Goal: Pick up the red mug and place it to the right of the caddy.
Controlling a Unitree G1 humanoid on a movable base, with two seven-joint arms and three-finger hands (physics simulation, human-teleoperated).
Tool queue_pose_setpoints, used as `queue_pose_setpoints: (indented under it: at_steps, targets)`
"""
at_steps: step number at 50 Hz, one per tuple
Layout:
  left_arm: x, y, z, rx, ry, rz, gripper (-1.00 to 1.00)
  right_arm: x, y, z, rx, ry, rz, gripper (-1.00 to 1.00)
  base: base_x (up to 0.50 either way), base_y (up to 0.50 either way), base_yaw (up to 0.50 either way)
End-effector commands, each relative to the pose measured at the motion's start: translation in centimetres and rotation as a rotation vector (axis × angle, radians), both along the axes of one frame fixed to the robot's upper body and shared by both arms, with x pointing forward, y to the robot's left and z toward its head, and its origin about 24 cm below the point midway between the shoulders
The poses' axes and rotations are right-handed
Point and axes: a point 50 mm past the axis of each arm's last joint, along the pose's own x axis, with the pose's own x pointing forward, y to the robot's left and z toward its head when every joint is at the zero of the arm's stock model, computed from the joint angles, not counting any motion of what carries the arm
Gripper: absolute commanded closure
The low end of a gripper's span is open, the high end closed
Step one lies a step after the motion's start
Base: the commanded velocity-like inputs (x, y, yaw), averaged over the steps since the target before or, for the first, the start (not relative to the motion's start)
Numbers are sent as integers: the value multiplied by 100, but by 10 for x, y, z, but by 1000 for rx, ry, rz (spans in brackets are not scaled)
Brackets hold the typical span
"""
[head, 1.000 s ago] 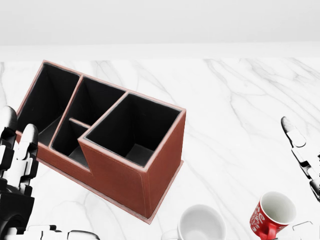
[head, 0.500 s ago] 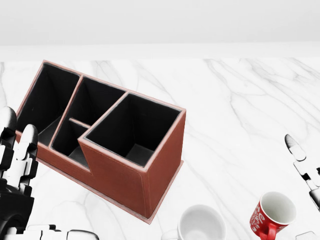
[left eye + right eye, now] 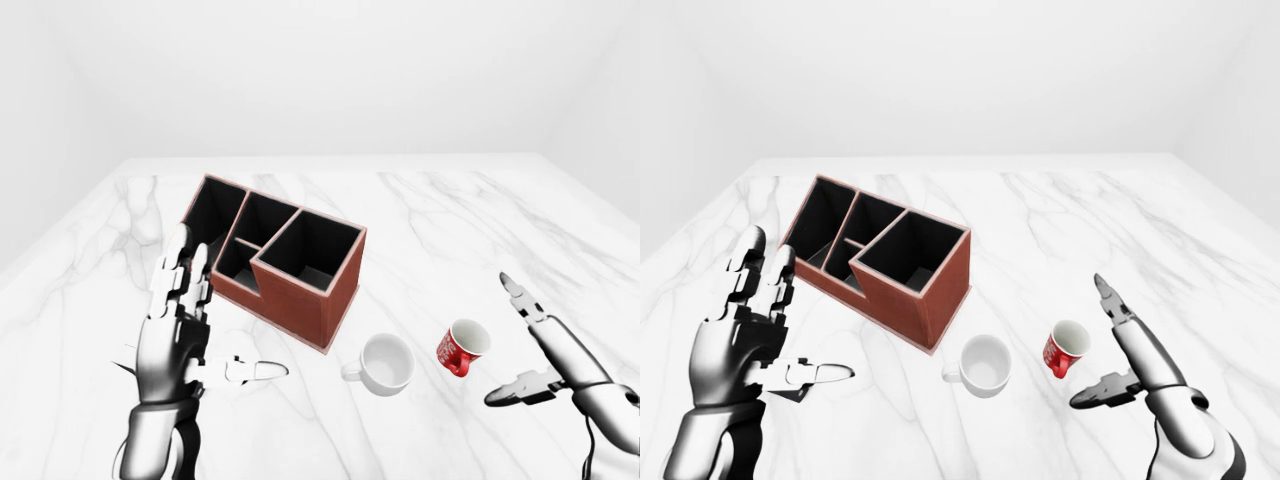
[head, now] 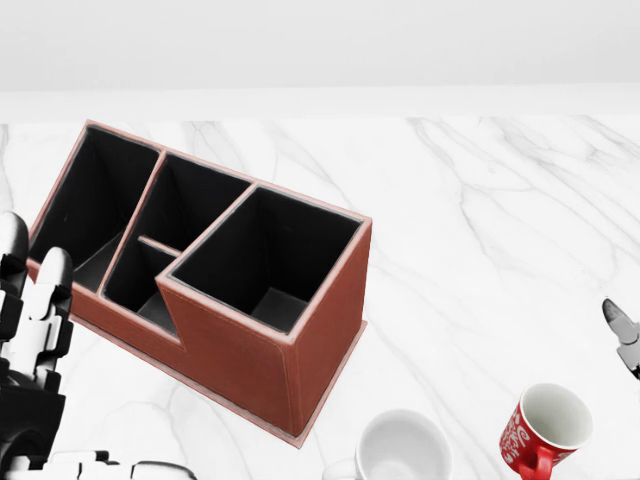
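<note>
The right hand (image 3: 540, 350) has slid down and right, fingers spread just right of the red mug (image 3: 461, 346), which stands on the table (image 3: 450, 230) well right of the caddy (image 3: 275, 260); a sideways approach could topple it.

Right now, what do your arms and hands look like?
Dark grey to black hands and arms. Each left hand and right hand has four segmented fingers and a thumb. The forearms are rounded shells. No sleeves or markings show.
</note>
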Motion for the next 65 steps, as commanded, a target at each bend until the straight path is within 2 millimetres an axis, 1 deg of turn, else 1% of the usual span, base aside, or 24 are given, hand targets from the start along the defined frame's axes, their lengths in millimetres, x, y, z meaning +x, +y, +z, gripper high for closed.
queue_pose_setpoints:
  at_steps: [1, 3, 5, 10, 16, 20, 25, 27, 30, 38, 45, 52, 61, 65]
  targets:
    - [-1, 0, 1, 0, -5, -1, -100, 0, -15, -23, -10, 123, -51, -100, 0, 0, 0]
    - [-1, 0, 1, 0, -4, -1, -100, 1, -17, -31, -21, 172, -53, -100, 0, 0, 0]
    - [-2, 0, 1, 0, -5, -1, -100, 3, -17, -34, -17, 184, -50, -100, 0, 0, 0]
    - [-2, -1, 2, 2, -6, -2, -100, 8, -20, -29, -56, 183, -45, -100, 0, 0, 0]
    - [-1, 0, 1, 2, -2, 0, -100, 11, -23, -35, -59, 219, -44, -100, 0, 0, 0]
    - [-2, 0, 3, 3, -13, 2, -100, 16, -23, -35, -66, 220, -32, -100, 0, 0, 0]
    - [-1, -1, 1, 3, -3, -1, -100, 25, -24, -34, -75, 224, -16, -100, 0, 0, 0]
    - [0, -1, -2, 2, 8, -3, -100, 26, -24, -37, -73, 238, -10, -100, 0, 0, 0]
    - [0, -1, 0, 2, 0, -2, -100, 28, -25, -38, -74, 249, -6, -100, 0, 0, 0]
    - [0, -1, 0, 2, 2, -2, -100, 35, -31, -37, -86, 261, -3, -100, 0, 0, 0]
    - [-1, -1, 2, 3, -6, -1, -100, 38, -39, -44, -76, 304, -9, -100, 0, 0, 0]
    - [-1, 0, 1, 1, -5, 0, -100, 37, -41, -43, -105, 318, -12, -100, 0, 0, 0]
    - [1, 0, 0, 1, -2, 2, -100, 44, -50, -36, -144, 324, -25, -100, 0, 0, 0]
    - [1, -1, -1, 1, 3, 0, -100, 46, -51, -36, -162, 337, -23, -100, 0, 0, 0]
